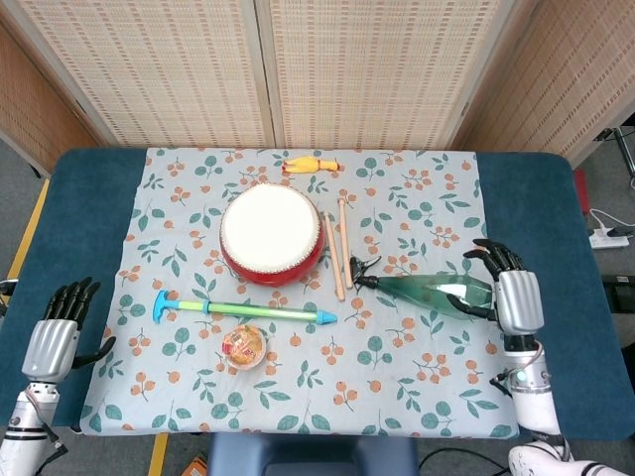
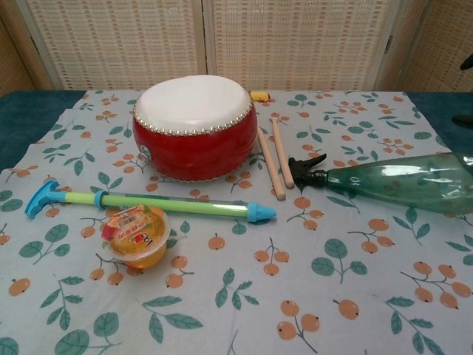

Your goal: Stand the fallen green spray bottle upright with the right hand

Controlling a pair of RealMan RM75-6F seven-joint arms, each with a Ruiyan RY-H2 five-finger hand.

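Note:
The green spray bottle lies on its side on the floral cloth, black nozzle pointing left toward the drumsticks; the chest view shows the green spray bottle at the right edge. My right hand sits at the bottle's base end, fingers spread and curving around it without gripping. Dark fingertips of that hand peek in at the right edge of the chest view. My left hand rests open at the table's left front, away from everything.
A red drum stands mid-table with two wooden drumsticks to its right. A green-and-blue rod and a jelly cup lie in front. A yellow toy sits at the back.

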